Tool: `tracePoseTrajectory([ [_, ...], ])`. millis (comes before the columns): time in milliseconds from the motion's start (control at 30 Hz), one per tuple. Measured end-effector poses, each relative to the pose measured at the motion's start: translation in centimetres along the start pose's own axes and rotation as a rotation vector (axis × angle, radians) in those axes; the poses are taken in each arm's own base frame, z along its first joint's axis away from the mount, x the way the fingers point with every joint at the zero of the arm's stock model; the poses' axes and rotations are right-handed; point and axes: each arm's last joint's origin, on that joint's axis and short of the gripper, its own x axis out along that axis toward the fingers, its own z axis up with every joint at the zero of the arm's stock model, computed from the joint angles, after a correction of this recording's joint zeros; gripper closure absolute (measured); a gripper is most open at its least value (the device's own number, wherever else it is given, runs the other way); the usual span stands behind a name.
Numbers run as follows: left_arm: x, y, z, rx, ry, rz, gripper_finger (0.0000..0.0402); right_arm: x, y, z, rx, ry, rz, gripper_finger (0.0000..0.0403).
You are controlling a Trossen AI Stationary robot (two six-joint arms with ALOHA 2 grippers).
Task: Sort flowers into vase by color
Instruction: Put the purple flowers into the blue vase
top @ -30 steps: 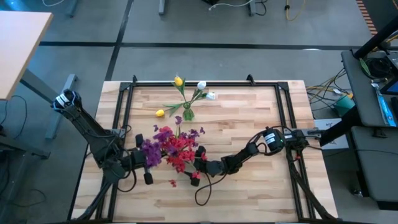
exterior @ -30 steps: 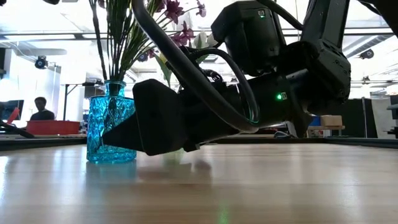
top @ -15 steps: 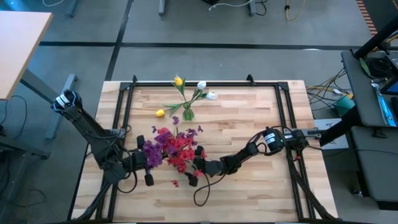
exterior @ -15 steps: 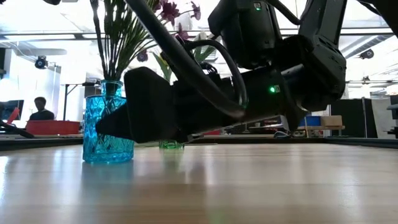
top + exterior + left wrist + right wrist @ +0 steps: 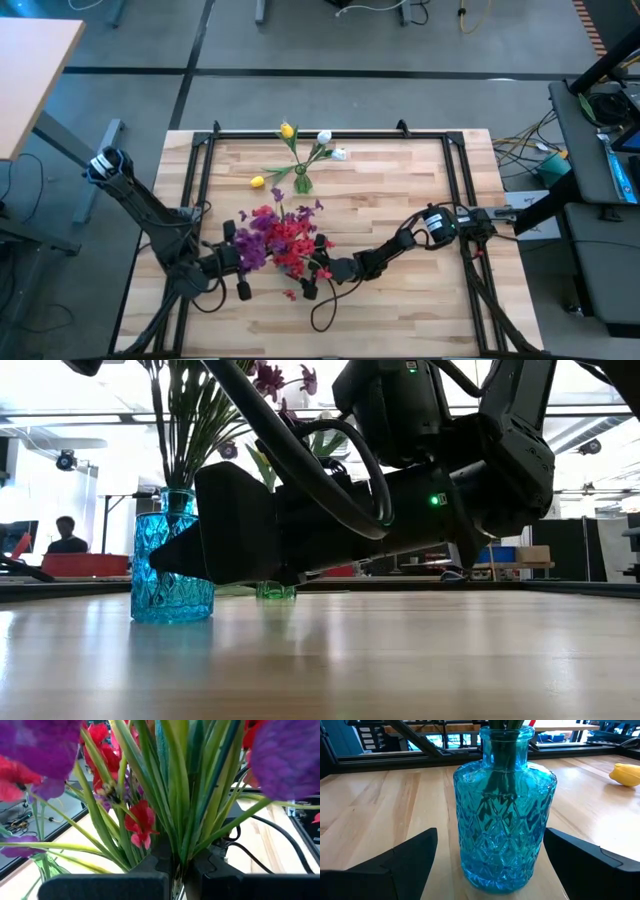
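Observation:
A bunch of red and purple flowers [image 5: 278, 232] stands with its green stems in a blue glass vase [image 5: 505, 810], which stands upright on the table [image 5: 170, 565]. My left gripper [image 5: 179, 870] is shut on the stems above the vase, at the table's near left [image 5: 238, 262]. My right gripper [image 5: 492, 857] is open and low over the table [image 5: 312, 278]. Its fingers stand on either side of the vase's body with gaps showing. In the high view the blooms hide the vase. My left gripper pinches the bundle of green stems [image 5: 176, 840] between its two fingers, below the blooms and above the vase's mouth. The fingers come about level from the table's left and lie across the stems. The bunch stands upright with its lower ends inside the blue vase.
A small green vase [image 5: 302, 185] with yellow [image 5: 287, 130] and white [image 5: 325, 138] buds stands farther back at mid-table [image 5: 275, 591]. A yellow bud [image 5: 257, 181] lies on the wood beside it [image 5: 626, 774]. A black frame [image 5: 330, 133] rims the table.
My left gripper has crept a little toward the table's near edge with the bunch. The blooms and the blue vase have shifted slightly the same way, and the vase stays upright. My right gripper has stayed open around the vase.

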Motion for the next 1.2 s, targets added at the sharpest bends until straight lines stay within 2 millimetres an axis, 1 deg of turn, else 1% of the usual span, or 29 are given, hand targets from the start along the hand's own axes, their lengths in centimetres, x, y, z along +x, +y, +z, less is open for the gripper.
tracePoseTrajectory([
  [900, 1.3, -0.7, -2.6, -0.062, 0.067, 0.055, 0.0401, 0.1, 0.0, -0.1, -0.010, 0.016, -0.002, 0.0048],
  [1200, 2.0, -1.2, -3.9, -0.025, 0.086, 0.087, 0.0401, 0.1, 0.0, -0.1, -0.010, 0.016, -0.002, 0.0048],
])
